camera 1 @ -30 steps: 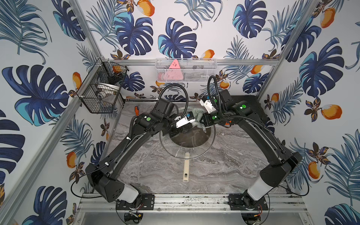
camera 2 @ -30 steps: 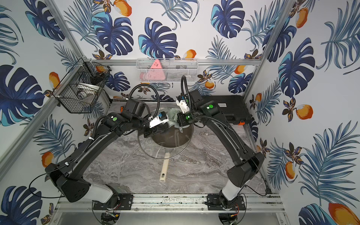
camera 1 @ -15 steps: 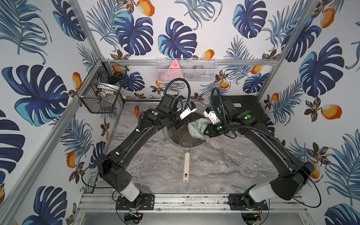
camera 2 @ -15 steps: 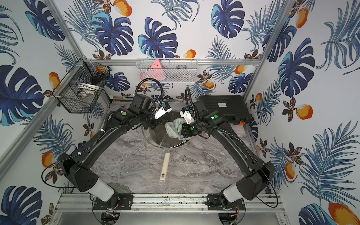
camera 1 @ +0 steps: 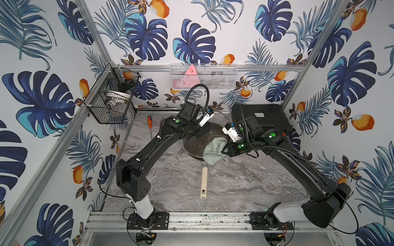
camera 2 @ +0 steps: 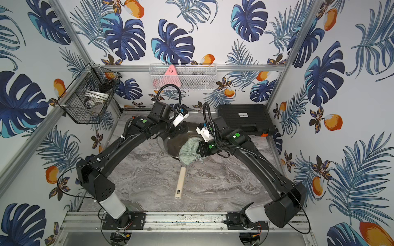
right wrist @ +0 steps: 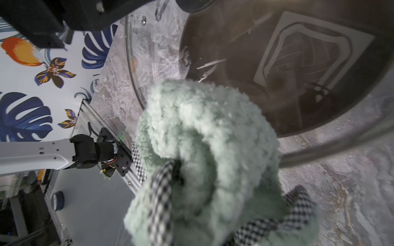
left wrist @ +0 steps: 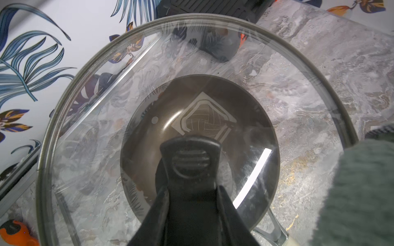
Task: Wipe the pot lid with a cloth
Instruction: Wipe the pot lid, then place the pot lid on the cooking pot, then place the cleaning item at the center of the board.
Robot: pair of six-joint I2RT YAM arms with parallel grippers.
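- Since the earlier frame, the cloth (camera 1: pixel 213 152), pinched in the right gripper (camera 1: pixel 223 151), had been swept to the pot lid's (left wrist: pixel 96 127) near rim.
- The pot lid was clamped by the left gripper (left wrist: pixel 190 189), steadied for wiping.

No wording can be read anywhere. In both top views a small white label (camera 1: pixel 259 115) (camera 2: pixel 243 115) sits on the lid of the black case (camera 1: pixel 270 120) at the back of the table; its dark print is too small to make out. The only other mark is a pale diamond-shaped emblem (left wrist: pixel 205 122) (right wrist: pixel 309 53) with a fine mesh pattern on the base of the brown pan (left wrist: pixel 145 138), seen through the glass of the pot lid (left wrist: pixel 191 157); it carries no letters. The pink triangle (camera 1: pixel 191 73) shows a few dark specks, illegible.
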